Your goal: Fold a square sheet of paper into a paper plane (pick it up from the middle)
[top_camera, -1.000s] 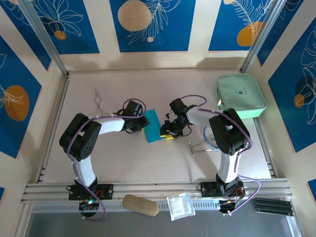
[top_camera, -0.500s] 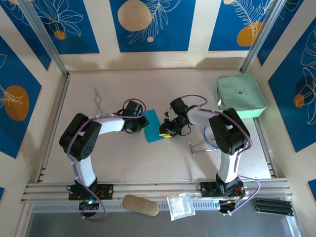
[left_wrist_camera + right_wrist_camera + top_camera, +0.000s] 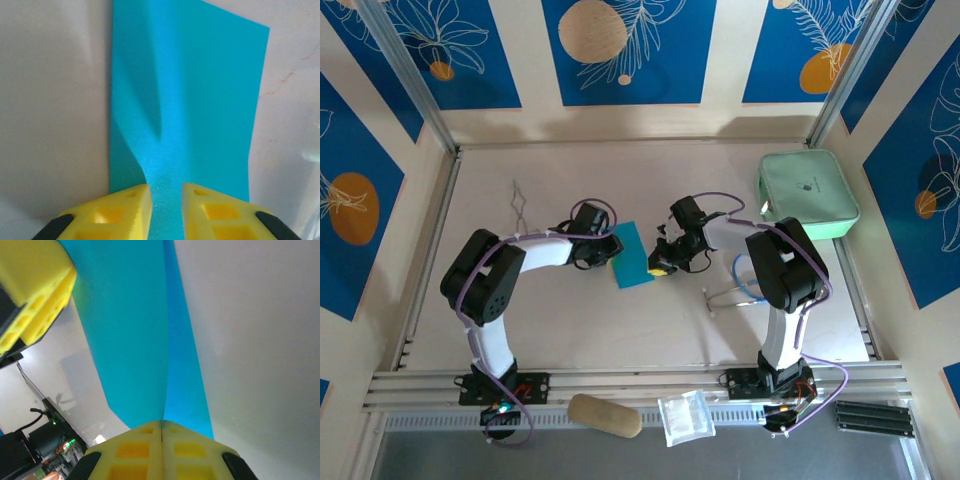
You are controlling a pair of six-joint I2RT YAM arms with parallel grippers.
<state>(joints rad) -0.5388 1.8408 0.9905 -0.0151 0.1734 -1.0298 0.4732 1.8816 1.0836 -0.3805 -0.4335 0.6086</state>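
square sheet of paper (image 3: 132, 335) cropped at top; near end behind right gripper (image 3: 161, 423)

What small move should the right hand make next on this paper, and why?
Probably slide the right hand along the edge it pinches, to press the crease: its fingers are closed on the square sheet of paper, which bows up, while the left hand straddles the opposite edge, slightly open.

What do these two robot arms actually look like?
Both the left arm and right arm have white links with chunky black joints, and a thin purple cable loops along each. Their jaws are bright yellow blocks with hollow square cells and black outer corners.
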